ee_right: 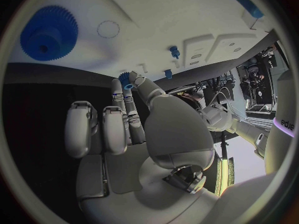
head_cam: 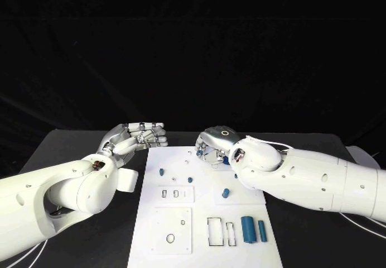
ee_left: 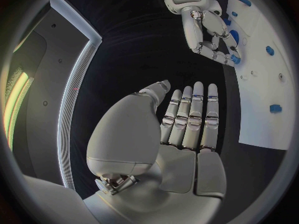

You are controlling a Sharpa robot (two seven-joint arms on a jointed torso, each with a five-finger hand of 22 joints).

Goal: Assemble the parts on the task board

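The white task board (head_cam: 205,223) lies in the middle of the black table. My right hand (head_cam: 216,146) hovers over its far end and pinches a small blue gear (ee_right: 127,79) between thumb and a finger; the left wrist view shows that same small blue gear (ee_left: 234,58) at the right hand's (ee_left: 209,27) fingertips. A large blue gear (ee_right: 49,32) sits on the board close by. My left hand (head_cam: 136,137) is beside the board's far left corner, fingers (ee_left: 190,117) stretched out and holding nothing. Small blue pegs (head_cam: 162,172) (head_cam: 191,180) (head_cam: 226,193) lie mid-board.
Two blue cylinders (head_cam: 249,230) (head_cam: 262,230) lie side by side near the board's near right, next to rectangular slots (head_cam: 216,231). An oval hole (head_cam: 170,238) is at the near left. Black table surrounds the board on both sides.
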